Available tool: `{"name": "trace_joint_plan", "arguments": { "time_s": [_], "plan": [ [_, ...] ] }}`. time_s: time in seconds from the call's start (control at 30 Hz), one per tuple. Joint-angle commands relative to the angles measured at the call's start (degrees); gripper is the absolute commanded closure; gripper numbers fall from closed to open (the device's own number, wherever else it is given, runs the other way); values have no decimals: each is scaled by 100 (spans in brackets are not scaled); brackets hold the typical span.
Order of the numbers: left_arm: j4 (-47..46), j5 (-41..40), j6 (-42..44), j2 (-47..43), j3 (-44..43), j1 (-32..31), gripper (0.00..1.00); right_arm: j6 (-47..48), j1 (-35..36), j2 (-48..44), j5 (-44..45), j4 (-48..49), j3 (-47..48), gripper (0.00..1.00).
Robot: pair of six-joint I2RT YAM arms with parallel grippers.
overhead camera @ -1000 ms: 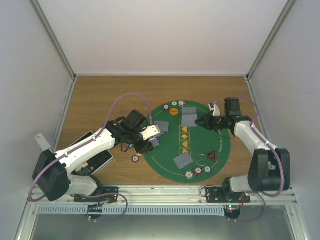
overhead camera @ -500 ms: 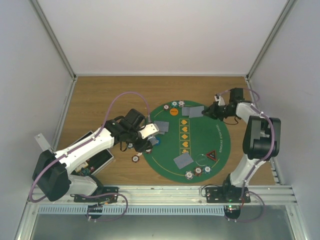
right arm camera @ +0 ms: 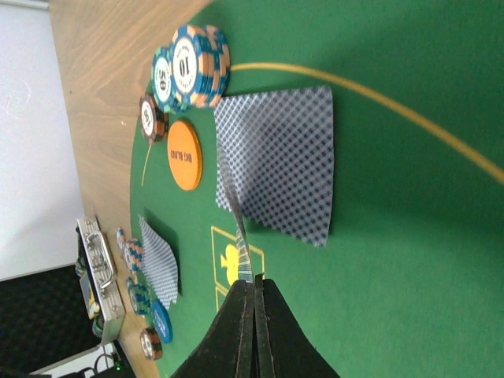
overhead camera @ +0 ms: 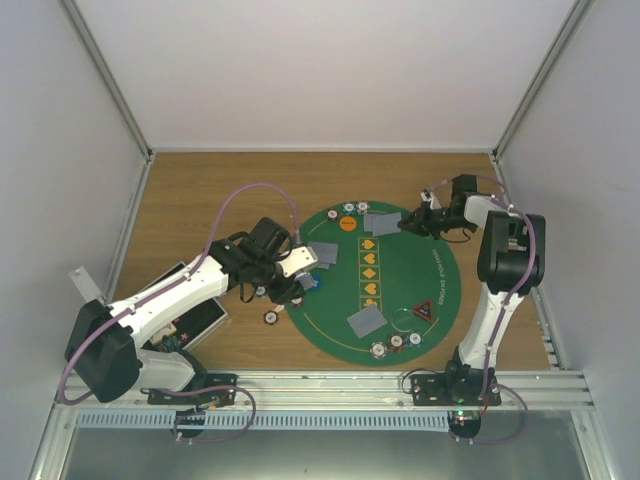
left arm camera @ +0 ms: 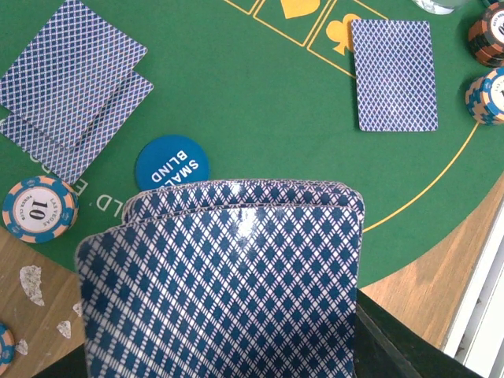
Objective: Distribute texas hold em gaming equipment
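The case [overhead camera: 205,322] lies on the counter [overhead camera: 200,195] left of the mat [overhead camera: 445,270], partly under my left arm; I cannot tell what is in it. The mat carries nearly everything else. A far card lies with the orange disc [overhead camera: 347,223] and a chip stack [right arm camera: 193,67] just beside it. A left pair [left arm camera: 71,87] lies near the blue disc [left arm camera: 172,164]. There is 1 near card [left arm camera: 392,75] beside the near chips [overhead camera: 396,342], with the triangle marker [overhead camera: 423,312] to its right.

My left arm stretches diagonally from its base to the mat's left edge. The left gripper [overhead camera: 305,268] hangs there clamped on the deck [left arm camera: 228,276], which fills the lower wrist view above the blue disc. My right arm stands tall at its base, then bends left, putting the right gripper [right arm camera: 253,293] low at the mat's far right. Its jaws are pinched tight on 1 card [right arm camera: 235,224] held on edge, just beside the far card.

Bare wood runs from the mat's far edge to the back wall. 1 loose chip [overhead camera: 270,317] sits on the wood just off the mat's left edge, near the case.
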State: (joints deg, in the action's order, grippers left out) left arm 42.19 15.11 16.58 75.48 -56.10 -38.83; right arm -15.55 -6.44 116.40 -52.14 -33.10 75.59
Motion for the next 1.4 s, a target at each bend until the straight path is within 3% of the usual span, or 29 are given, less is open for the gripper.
{"name": "trace_joint_plan", "arguments": {
  "time_s": [0.0,0.4,0.53,0.67,0.87,1.03,1.2,1.37],
  "plan": [
    [-245,17,84,20,-140,33,47,298,-37,459,-139,-304,467,100],
    [-179,-4,92,18,-121,58,47,454,-50,892,658,-581,885,99],
    [-182,-4,84,5,-112,55,48,484,-51,876,810,-635,884,92],
    [-181,-27,94,-3,-104,60,47,484,-49,831,892,-653,878,75],
    [-202,-41,119,-21,-121,68,47,486,-57,495,1252,-755,860,37],
    [-217,6,175,-29,-127,77,47,426,-56,-167,1344,-620,691,17],
    [-262,130,185,-94,-172,70,47,577,167,-1301,1332,-525,441,11],
    [-407,403,153,-163,-86,-4,48,513,976,-2498,1566,-612,-73,6]
  ]
}}
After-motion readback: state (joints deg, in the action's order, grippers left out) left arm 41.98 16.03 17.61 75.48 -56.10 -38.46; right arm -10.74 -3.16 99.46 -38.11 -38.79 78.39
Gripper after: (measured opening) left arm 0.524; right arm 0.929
